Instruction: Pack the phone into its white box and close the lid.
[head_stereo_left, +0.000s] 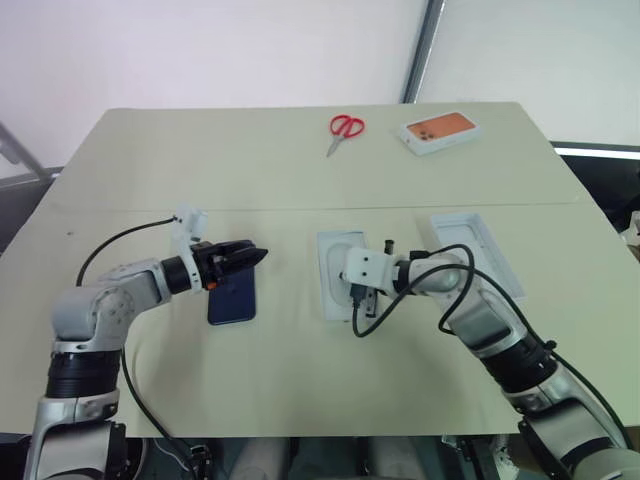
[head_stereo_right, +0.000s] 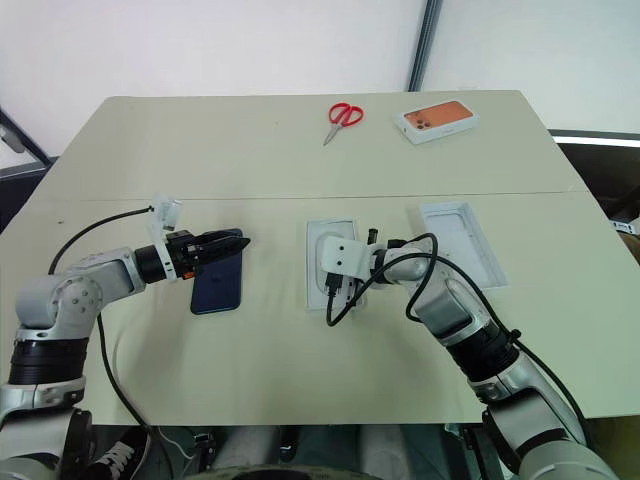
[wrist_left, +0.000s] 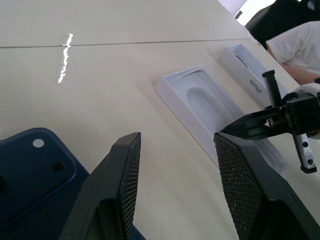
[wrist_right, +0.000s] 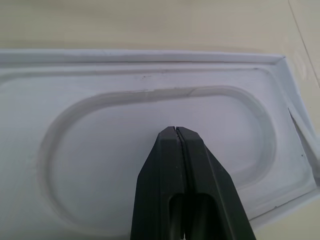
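Observation:
The dark blue phone (head_stereo_left: 232, 297) lies flat on the table, camera cluster up in the left wrist view. My left gripper (head_stereo_left: 255, 256) hovers over its far end, open, with nothing between its fingers (wrist_left: 125, 170). To the right lies the white box (head_stereo_left: 325, 278), with a flat white insert (wrist_right: 150, 150) with an oval outline in it that covers its floor. My right gripper (wrist_right: 176, 131) is shut and empty, its tip over the oval; I cannot tell whether it touches. The lid (head_stereo_left: 480, 250) lies open side up further right.
Red scissors (head_stereo_left: 346, 127) and a white box with an orange phone picture (head_stereo_left: 440, 131) lie at the table's far side. Black cables loop from both wrists. A person in a white shirt (wrist_left: 295, 42) is beyond the lid.

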